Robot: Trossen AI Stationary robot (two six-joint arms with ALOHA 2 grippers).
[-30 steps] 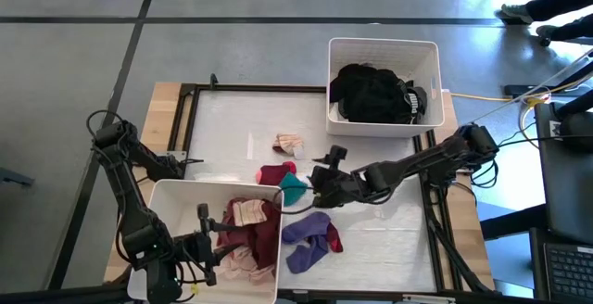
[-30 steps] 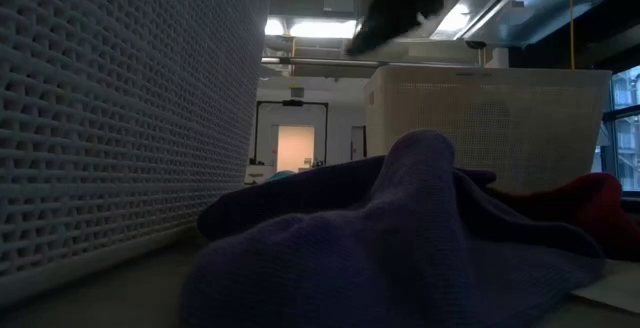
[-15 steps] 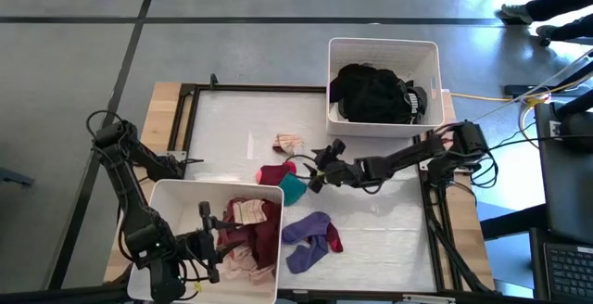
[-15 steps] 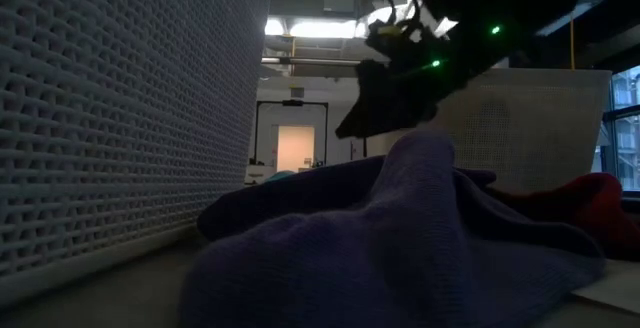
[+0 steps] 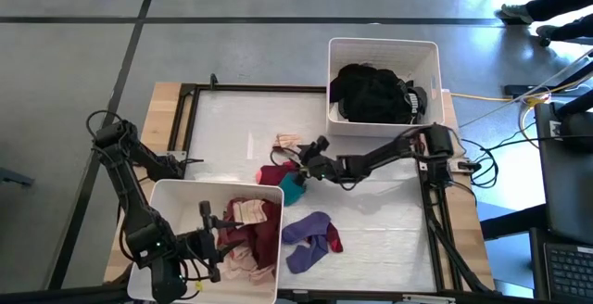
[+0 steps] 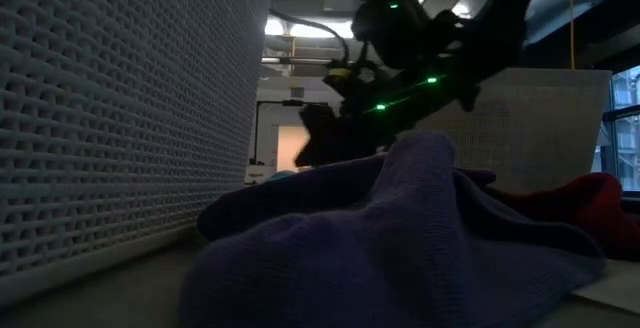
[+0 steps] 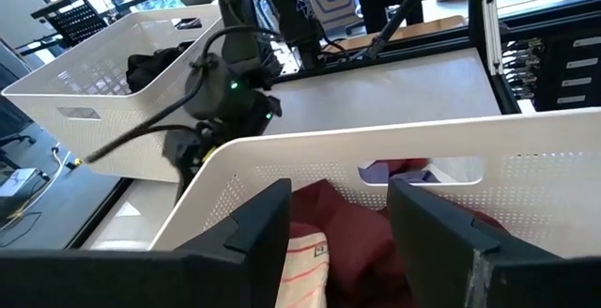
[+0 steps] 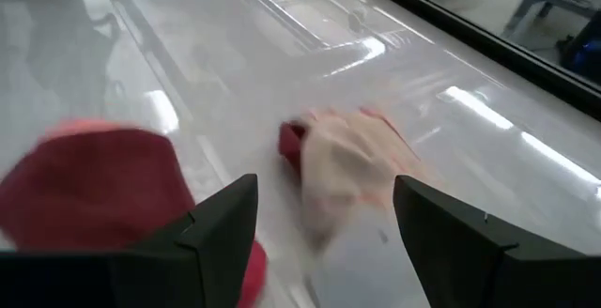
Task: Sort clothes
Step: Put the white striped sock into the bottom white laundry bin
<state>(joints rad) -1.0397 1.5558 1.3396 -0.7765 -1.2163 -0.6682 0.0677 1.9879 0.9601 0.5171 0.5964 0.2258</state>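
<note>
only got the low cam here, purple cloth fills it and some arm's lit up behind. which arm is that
Observer: The right arm; its gripper is reaching across mid-table, fingers open.
Operator: what's it going for
Observer: It looks aimed at a pale pink sock, lying beside a maroon garment.
Operator: and the left arm
Observer: The left gripper is open over the near bin, which already holds pink and maroon clothes.
Operator: that far bin empty?
Observer: No, the far bin holds black clothes.

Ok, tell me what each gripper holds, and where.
Nothing. The right gripper is open above the table near the pale sock; the left gripper is open over its bin.
</note>
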